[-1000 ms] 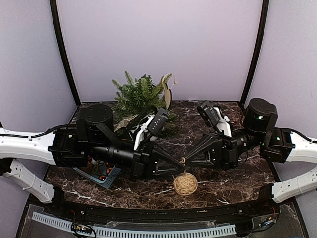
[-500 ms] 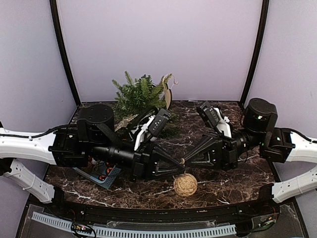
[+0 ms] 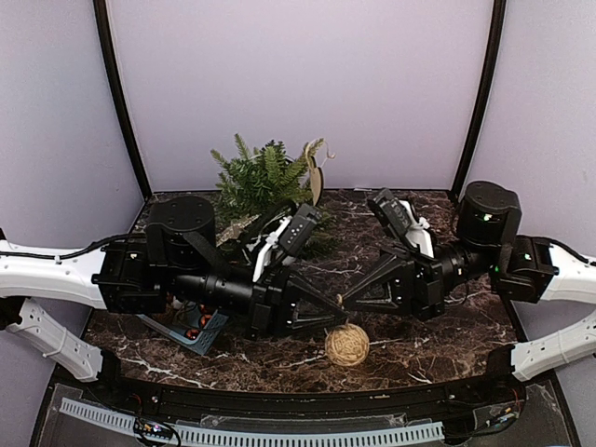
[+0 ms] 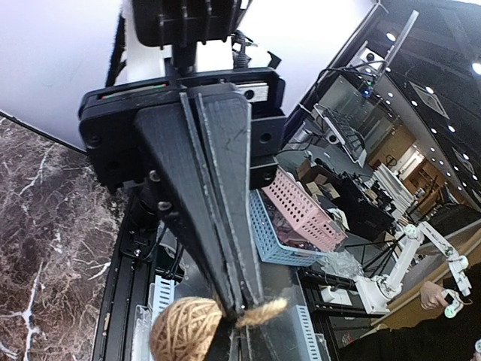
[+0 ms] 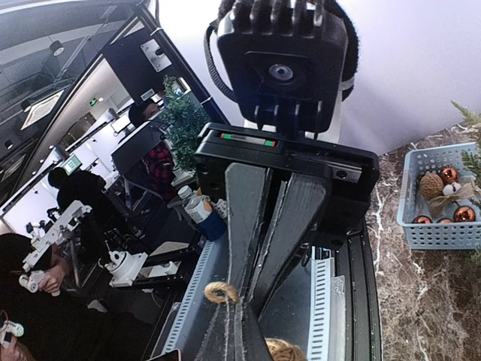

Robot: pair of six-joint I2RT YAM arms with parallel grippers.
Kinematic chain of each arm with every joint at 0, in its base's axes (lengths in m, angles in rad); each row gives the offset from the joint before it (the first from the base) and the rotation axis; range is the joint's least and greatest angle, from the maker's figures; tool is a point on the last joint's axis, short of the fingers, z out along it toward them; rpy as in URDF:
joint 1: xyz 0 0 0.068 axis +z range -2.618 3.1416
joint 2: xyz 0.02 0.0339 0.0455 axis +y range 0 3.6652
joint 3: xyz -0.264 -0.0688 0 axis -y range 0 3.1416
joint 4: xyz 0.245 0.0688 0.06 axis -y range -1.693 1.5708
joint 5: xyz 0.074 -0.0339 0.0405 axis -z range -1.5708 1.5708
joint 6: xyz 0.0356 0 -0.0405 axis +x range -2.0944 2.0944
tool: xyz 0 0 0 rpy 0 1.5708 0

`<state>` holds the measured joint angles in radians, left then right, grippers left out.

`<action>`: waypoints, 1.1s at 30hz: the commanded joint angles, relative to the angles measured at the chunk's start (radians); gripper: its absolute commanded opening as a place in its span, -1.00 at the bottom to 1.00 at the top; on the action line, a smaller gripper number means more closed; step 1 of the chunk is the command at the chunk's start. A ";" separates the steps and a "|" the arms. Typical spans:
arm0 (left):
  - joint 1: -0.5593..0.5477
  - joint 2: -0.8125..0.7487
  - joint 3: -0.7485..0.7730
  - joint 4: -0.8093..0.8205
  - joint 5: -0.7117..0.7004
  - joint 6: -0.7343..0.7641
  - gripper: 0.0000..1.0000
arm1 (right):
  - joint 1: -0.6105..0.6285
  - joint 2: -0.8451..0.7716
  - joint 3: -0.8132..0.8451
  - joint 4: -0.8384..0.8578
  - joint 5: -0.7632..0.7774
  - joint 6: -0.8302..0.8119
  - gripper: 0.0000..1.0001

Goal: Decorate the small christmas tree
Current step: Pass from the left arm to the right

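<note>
The small christmas tree [image 3: 264,177] stands upright, its tip pointing up.

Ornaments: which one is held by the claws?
The twine ball, its loop pinched by the left claw and right claw; red baubles sit in the basket.

Top external: fixed high behind arm bases, faces forward and down. Twine ball [image 3: 347,345] small, low centre, far off.
Left wrist: very near twine ball [image 4: 184,329], faces across it toward right wrist camera [image 4: 184,19].
Right wrist: very near twine ball [image 5: 284,350], faces across it toward left wrist camera [image 5: 282,56].
All 3 views share twine ball. 2 wrist views look at each other over it.
</note>
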<state>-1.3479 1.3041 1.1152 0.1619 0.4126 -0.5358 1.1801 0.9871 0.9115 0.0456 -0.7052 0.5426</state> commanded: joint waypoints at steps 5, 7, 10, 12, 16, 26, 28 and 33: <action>0.024 -0.070 -0.023 -0.004 -0.126 -0.012 -1.00 | 0.014 0.005 0.110 -0.261 0.205 -0.103 -1.00; 0.027 -0.076 -0.024 -0.021 -0.142 -0.014 -1.00 | 0.016 0.013 0.136 -0.312 0.259 -0.123 -1.00; 0.030 -0.088 -0.027 -0.045 -0.167 -0.016 -1.00 | 0.025 0.030 0.177 -0.388 0.350 -0.156 -1.00; 0.033 -0.094 -0.032 -0.048 -0.183 -0.018 -1.00 | 0.031 0.039 0.195 -0.415 0.393 -0.170 -1.00; 0.038 -0.097 -0.037 -0.050 -0.186 -0.022 -1.00 | 0.045 0.057 0.217 -0.440 0.472 -0.185 -1.00; 0.048 -0.104 -0.046 -0.051 -0.159 0.000 -1.00 | 0.055 0.011 0.150 -0.394 0.608 -0.149 -1.00; 0.051 -0.113 -0.047 -0.048 -0.163 0.001 -1.00 | 0.043 -0.012 0.117 -0.381 0.626 -0.128 -1.00; 0.063 -0.117 -0.026 -0.082 -0.206 -0.041 -1.00 | 0.037 -0.079 0.025 -0.221 0.574 -0.078 -0.47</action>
<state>-1.2976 1.2240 1.0779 0.1070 0.2390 -0.5541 1.2228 0.9585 0.9970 -0.3489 -0.1108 0.4126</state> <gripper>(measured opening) 0.004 0.156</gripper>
